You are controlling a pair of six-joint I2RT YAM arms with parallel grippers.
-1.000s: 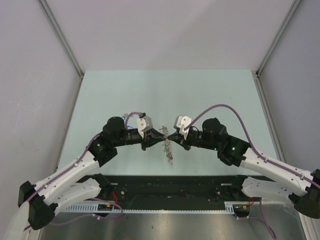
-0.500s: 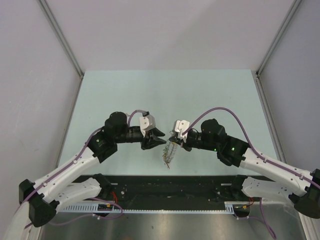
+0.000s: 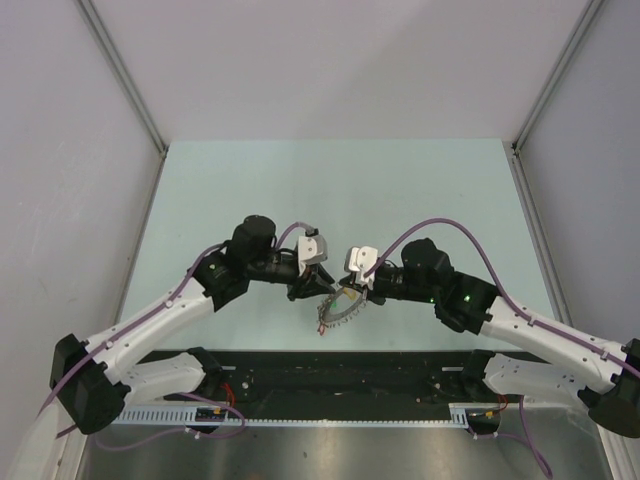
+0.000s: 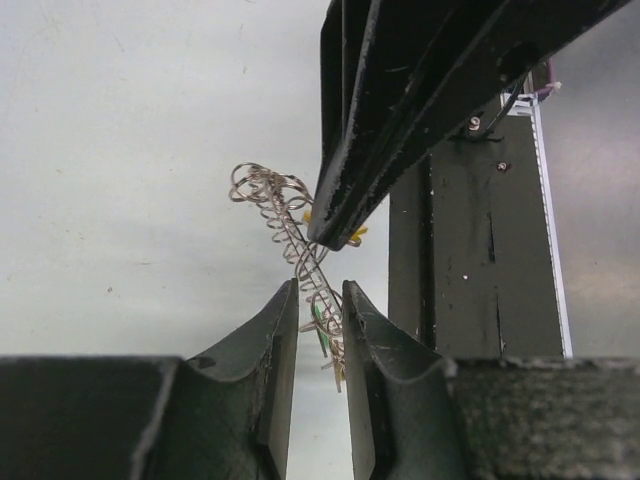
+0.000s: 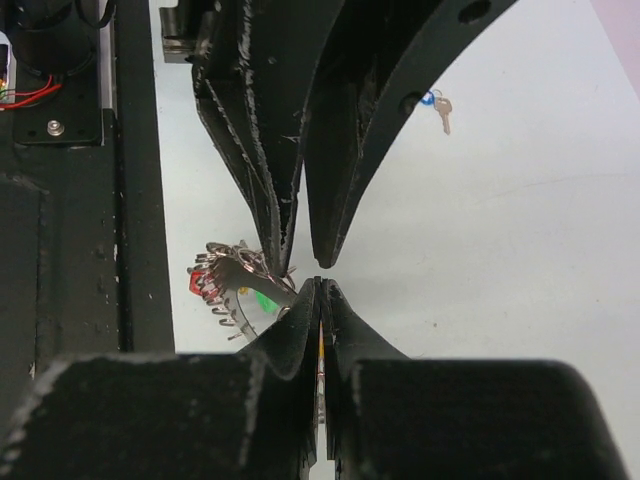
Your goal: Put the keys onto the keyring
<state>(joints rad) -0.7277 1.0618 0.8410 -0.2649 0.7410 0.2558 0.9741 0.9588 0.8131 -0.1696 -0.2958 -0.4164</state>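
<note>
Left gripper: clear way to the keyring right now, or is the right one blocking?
Looks like yes. The left gripper has its open jaws astride the lower stretch of the keyring; the right gripper pinches it higher up, not across that path.

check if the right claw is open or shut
Shut. The right wrist view shows the right claw closed tight, pinching the edge of the keyring.
</note>
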